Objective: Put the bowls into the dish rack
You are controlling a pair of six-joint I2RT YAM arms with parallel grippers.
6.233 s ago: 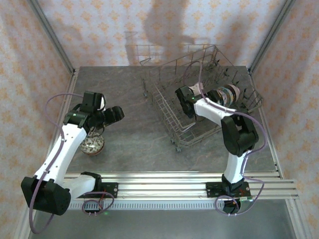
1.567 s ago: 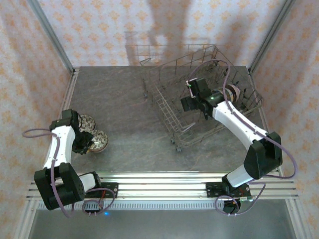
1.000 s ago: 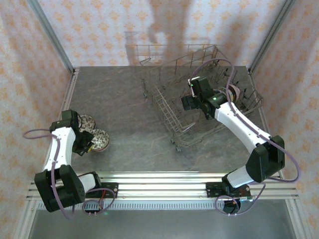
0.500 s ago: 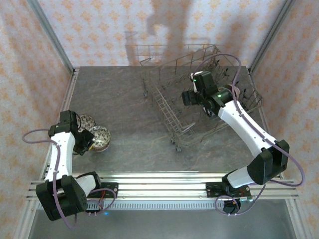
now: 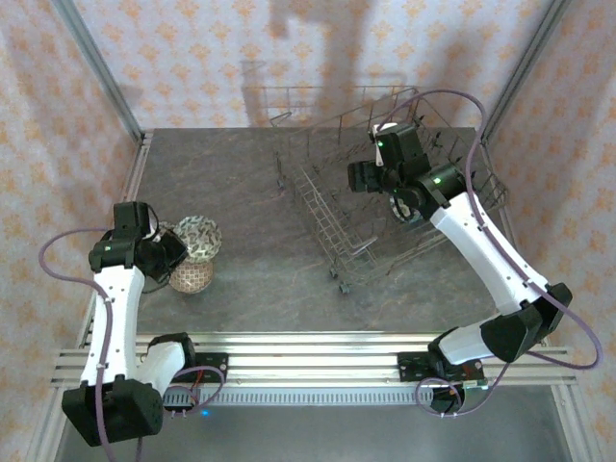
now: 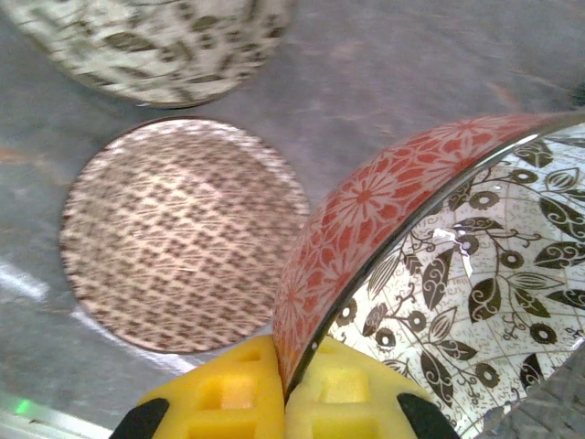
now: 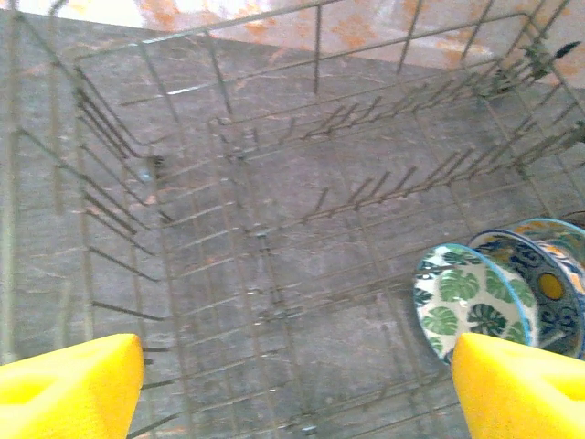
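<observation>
Between the yellow pads (image 6: 224,402) of the left gripper (image 6: 285,402) sits the rim of a bowl, pinched tight. This held bowl (image 6: 430,274) is red with a flower pattern on the outside and white with dark leaves and vines on the inside. It is tilted up on its edge above the grey worktop (image 6: 384,64).

Just below the gripper, a lattice bowl (image 6: 183,233), pinkish brown with a fine criss-cross pattern, stands on the worktop. Beyond it lies a leaf-print bowl (image 6: 155,41), pale with dark leaves and cut off by the edge of the wrist view.

From overhead, the left gripper (image 5: 178,252) is over the left side of the worktop (image 5: 250,192). The held bowl (image 5: 199,234) is at its tip, and the lattice bowl (image 5: 191,277) is just beside and below.

Well apart from it, across the worktop, the right gripper (image 5: 361,176) hangs over the dish rack (image 5: 327,221). In its wrist view the right gripper (image 7: 292,389) has its two yellow fingers (image 7: 69,380) spread wide with nothing between them.

Below and ahead of it are the wire floor, upright tines and raised sides of the dish rack (image 7: 228,183). Near the gripper's right finger, at least three bowls stand on edge among the tines. A green-leaf bowl (image 7: 457,306), white with green leaves, is the nearest. A blue bowl (image 7: 539,288) with an orange centre is close behind it. Whether the two touch cannot be told.
</observation>
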